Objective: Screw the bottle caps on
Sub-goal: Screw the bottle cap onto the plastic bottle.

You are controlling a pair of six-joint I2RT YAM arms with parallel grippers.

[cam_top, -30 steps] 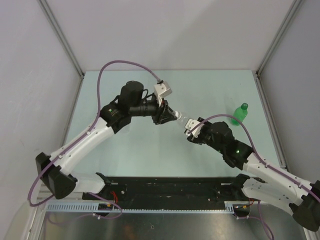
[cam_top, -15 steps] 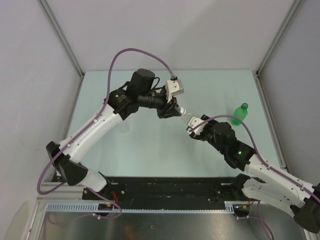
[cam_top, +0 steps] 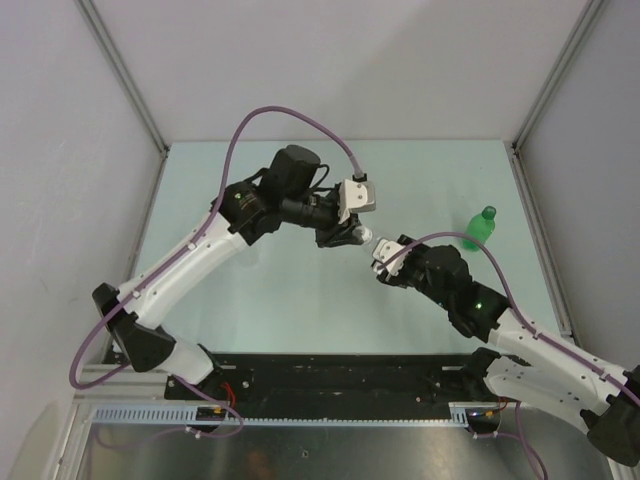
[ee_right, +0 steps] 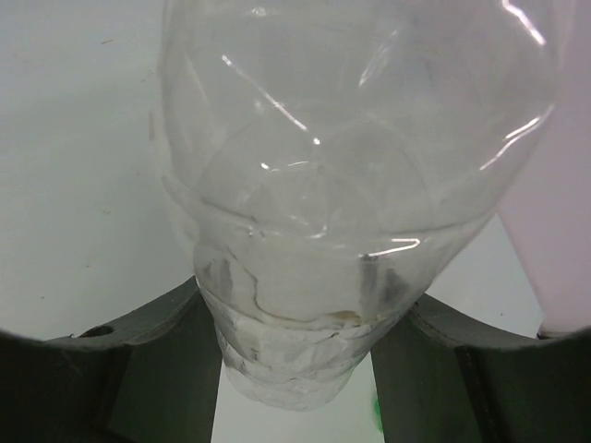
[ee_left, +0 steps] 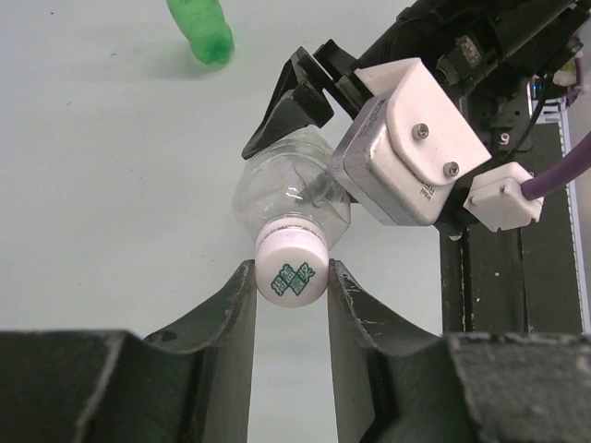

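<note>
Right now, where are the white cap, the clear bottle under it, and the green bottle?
white cap [ee_left: 292, 274]: left wrist view, on its printed top.
clear bottle [ee_left: 277, 189]: left wrist view, on its shoulder behind the cap.
green bottle [cam_top: 478, 230]: top external view, on its body.

1. Thin, see-through plastic on the clear bottle, glossy with sharp white glints; a dull, whitish, papery-looking patch at 6 o'clock in the right wrist view.
2. Opaque, smooth plastic on the white cap, with a green print on top and fine ribbing round the skirt.
3. Dark matt plastic on the left gripper, fingers faintly scratched.
4. Same dark matt finish on the right gripper.
5. Smooth white plastic on the camera housing, with small shiny metal screws.
6. Translucent, shiny plastic on the green bottle, at 3 o'clock on the table.
7. Pale green, smooth, near-matt table top.
8. Brushed metal plate at 6 o'clock.
</note>
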